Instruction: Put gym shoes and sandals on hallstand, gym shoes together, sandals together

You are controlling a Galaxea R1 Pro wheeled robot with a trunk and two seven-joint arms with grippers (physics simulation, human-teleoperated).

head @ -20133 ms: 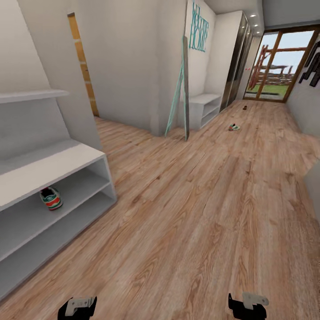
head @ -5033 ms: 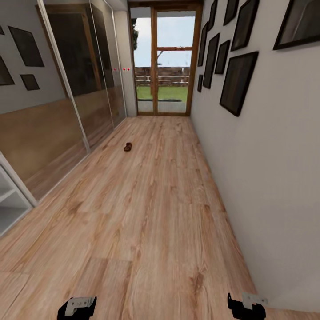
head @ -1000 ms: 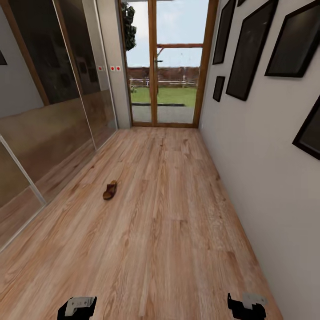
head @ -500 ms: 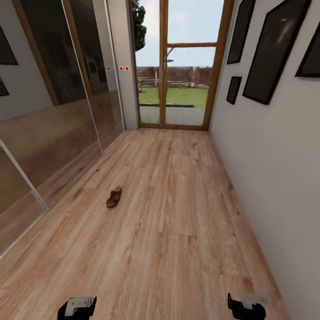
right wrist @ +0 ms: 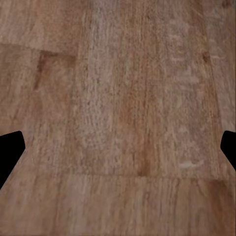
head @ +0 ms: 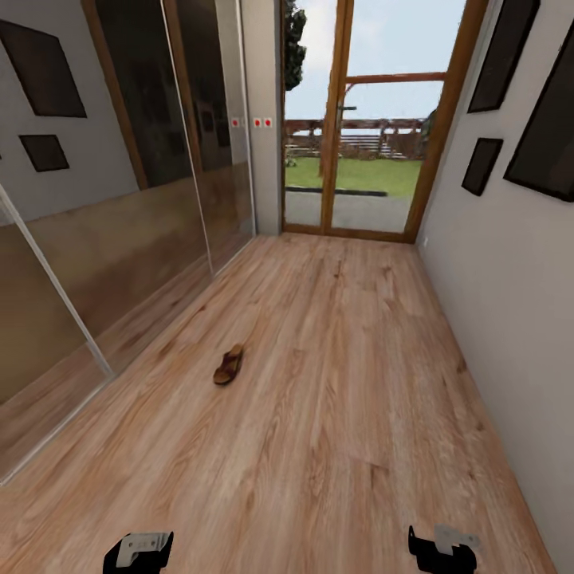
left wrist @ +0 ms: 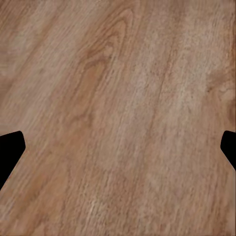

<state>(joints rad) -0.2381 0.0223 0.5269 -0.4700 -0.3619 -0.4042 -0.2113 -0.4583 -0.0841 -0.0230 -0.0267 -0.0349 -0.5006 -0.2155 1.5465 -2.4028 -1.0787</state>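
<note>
One dark brown sandal (head: 229, 365) lies on the wood-plank corridor floor (head: 343, 383), left of centre in the head view and well ahead of both arms. My left gripper (head: 139, 552) and right gripper (head: 441, 548) sit at the bottom edge of that view, far short of the sandal. In the left wrist view the left gripper (left wrist: 118, 147) is open over bare planks, its dark fingertips (left wrist: 10, 147) at the frame's sides. The right gripper (right wrist: 118, 147) is open the same way over bare floor. The gym shoes and the hallstand are out of view.
Mirrored sliding wardrobe doors (head: 119, 239) line the left side of the corridor. A white wall with dark picture frames (head: 550, 127) runs along the right. A wood-framed glass door (head: 367, 143) closes the far end.
The camera has travelled up the corridor and turned left; the sandal now shows nearer and further right in the picture. Both grippers hold the same place and stay open.
</note>
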